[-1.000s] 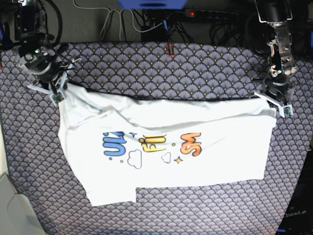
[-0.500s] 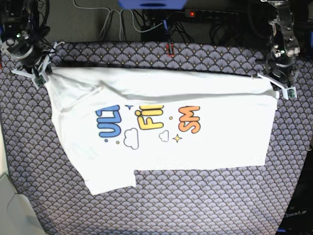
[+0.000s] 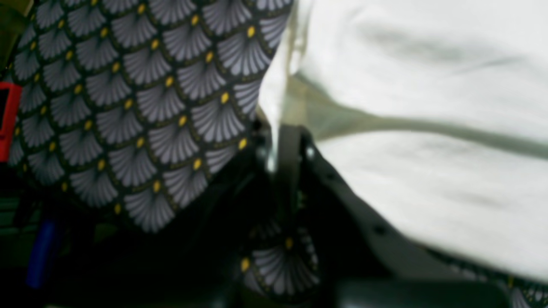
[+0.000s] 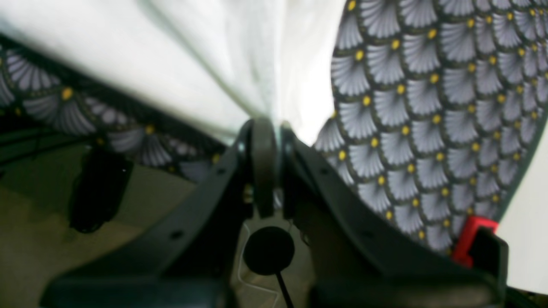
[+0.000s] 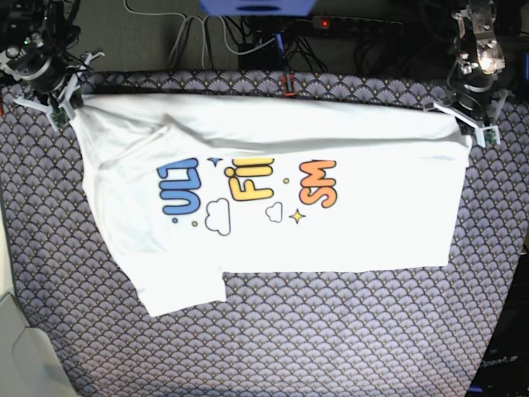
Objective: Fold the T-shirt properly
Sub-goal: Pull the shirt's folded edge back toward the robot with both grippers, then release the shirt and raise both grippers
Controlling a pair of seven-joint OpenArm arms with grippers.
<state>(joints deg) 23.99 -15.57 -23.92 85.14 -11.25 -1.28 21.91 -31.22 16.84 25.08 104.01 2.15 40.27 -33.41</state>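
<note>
The white T-shirt (image 5: 273,240) lies print-up on the patterned table cover, its blue, yellow and orange letters showing. Its far edge is stretched taut between my two grippers. In the base view my right gripper (image 5: 62,103) is at the far left corner, shut on the shirt's corner. My left gripper (image 5: 473,126) is at the far right, also shut on the cloth. The right wrist view shows the fingers (image 4: 263,141) pinched on white fabric (image 4: 192,64). In the left wrist view the blurred fingers (image 3: 289,149) clamp the shirt's edge (image 3: 428,85). One sleeve hangs toward the front left.
A grey fan-patterned cover (image 5: 331,347) spans the table. A small red object (image 5: 287,83) sits at the cover's back edge. Behind it lie a power strip (image 5: 355,23) and cables. A pale surface (image 5: 16,347) borders the front left.
Both grippers have moved toward the back of the table, dragging the shirt with them. The folded-over far edge still hides part of the print.
</note>
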